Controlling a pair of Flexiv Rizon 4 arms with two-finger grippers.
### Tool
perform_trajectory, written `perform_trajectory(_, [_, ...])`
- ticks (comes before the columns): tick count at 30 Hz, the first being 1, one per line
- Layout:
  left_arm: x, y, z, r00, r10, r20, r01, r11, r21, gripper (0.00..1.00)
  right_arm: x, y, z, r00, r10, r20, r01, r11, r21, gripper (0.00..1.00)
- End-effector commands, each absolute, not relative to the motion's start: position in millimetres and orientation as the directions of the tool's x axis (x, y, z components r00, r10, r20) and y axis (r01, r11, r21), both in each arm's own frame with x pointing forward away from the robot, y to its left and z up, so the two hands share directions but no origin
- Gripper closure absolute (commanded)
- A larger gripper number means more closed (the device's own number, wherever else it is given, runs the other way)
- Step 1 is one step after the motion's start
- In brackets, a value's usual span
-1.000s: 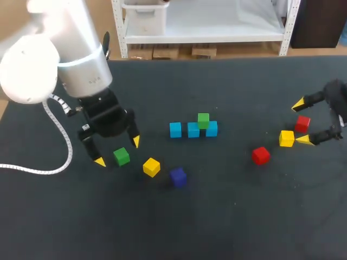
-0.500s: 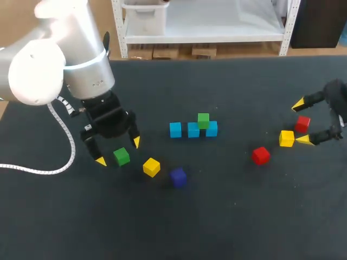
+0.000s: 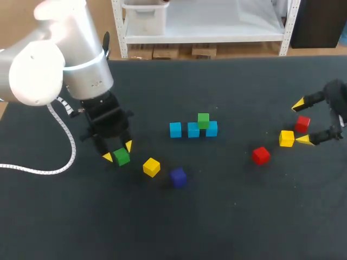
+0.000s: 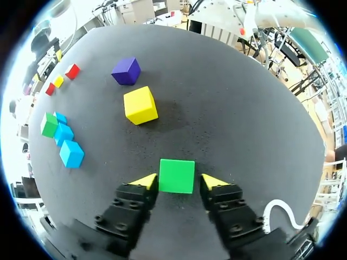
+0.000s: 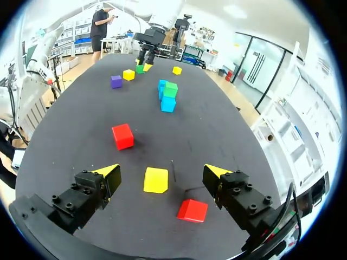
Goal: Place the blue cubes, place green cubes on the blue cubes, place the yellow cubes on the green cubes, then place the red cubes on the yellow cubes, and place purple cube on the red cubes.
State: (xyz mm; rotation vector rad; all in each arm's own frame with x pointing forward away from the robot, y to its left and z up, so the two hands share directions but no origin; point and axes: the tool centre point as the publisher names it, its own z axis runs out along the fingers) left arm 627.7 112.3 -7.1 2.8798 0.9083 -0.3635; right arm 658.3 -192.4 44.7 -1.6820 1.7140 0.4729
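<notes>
A loose green cube (image 3: 121, 157) (image 4: 177, 176) lies on the black table with my left gripper (image 3: 117, 151) (image 4: 179, 181) closing around it, one yellow tip at each side. Three blue cubes (image 3: 193, 130) (image 4: 63, 132) stand in a row mid-table, with another green cube (image 3: 203, 120) on top. Near my left gripper lie a yellow cube (image 3: 151, 167) (image 4: 140, 105) and the purple cube (image 3: 178, 176) (image 4: 126, 71). At the right, my right gripper (image 3: 301, 122) (image 5: 161, 171) hangs open. A yellow cube (image 3: 286, 138) (image 5: 156, 180) and a red cube (image 3: 302, 123) (image 5: 192, 210) lie between its fingers. Another red cube (image 3: 261, 155) (image 5: 122, 136) lies ahead of it.
A white cable (image 3: 59, 141) loops from my left arm over the table's left side. The black table (image 3: 227, 216) has bare cloth along its front and between the blue row and the right-hand cubes.
My left gripper has come down around the loose green cube and its fingers are closing in from wide open towards the cube's sides. The right arm and the other cubes have not moved.
</notes>
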Motion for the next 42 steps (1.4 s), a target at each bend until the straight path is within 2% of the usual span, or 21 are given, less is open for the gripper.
perform_trajectory(1, [627.8, 110.2, -11.1, 0.789, 0.554, -0.266, 0.58, -0.815, 0.024, 0.69, 659.0, -192.5, 43.8, 0.069, -0.725, -0.686, -0.975, 0.098, -0.201, 0.0])
perform_trajectory(3, [626.8, 108.9, -12.8, 0.783, 0.562, -0.267, 0.588, -0.809, 0.022, 0.78, 659.0, -192.5, 43.8, 0.069, -0.725, -0.686, -0.975, 0.098, -0.201, 0.0])
perform_trajectory(4, [626.2, 108.5, -13.4, 0.779, 0.566, -0.269, 0.593, -0.805, 0.022, 0.95, 659.0, -192.5, 43.8, 0.069, -0.725, -0.686, -0.975, 0.098, -0.201, 0.0])
perform_trajectory(5, [625.5, 108.2, -13.7, 0.771, 0.577, -0.27, 0.603, -0.798, 0.018, 1.0, 659.0, -192.5, 43.8, 0.069, -0.725, -0.686, -0.975, 0.098, -0.201, 0.0])
perform_trajectory(12, [626.1, 107.2, 7.0, 0.696, 0.671, -0.253, 0.697, -0.716, 0.018, 1.0, 659.0, -192.5, 43.8, 0.069, -0.725, -0.686, -0.975, 0.098, -0.201, 0.0])
perform_trajectory(17, [634.9, 102.6, 37.0, 0.534, 0.808, -0.249, 0.84, -0.54, 0.05, 1.0, 659.0, -192.5, 43.8, 0.069, -0.725, -0.686, -0.975, 0.098, -0.201, 0.0])
perform_trajectory(28, [653.0, 67.6, 81.3, 0.264, 0.911, -0.316, 0.962, -0.271, 0.025, 1.0, 659.0, -192.5, 43.8, 0.069, -0.725, -0.686, -0.975, 0.098, -0.201, 0.0])
perform_trajectory(42, [678.7, -5.9, 88.5, 0.148, 0.945, -0.291, 0.989, -0.149, 0.021, 1.0, 659.0, -192.5, 43.8, 0.069, -0.725, -0.686, -0.975, 0.098, -0.201, 0.0])
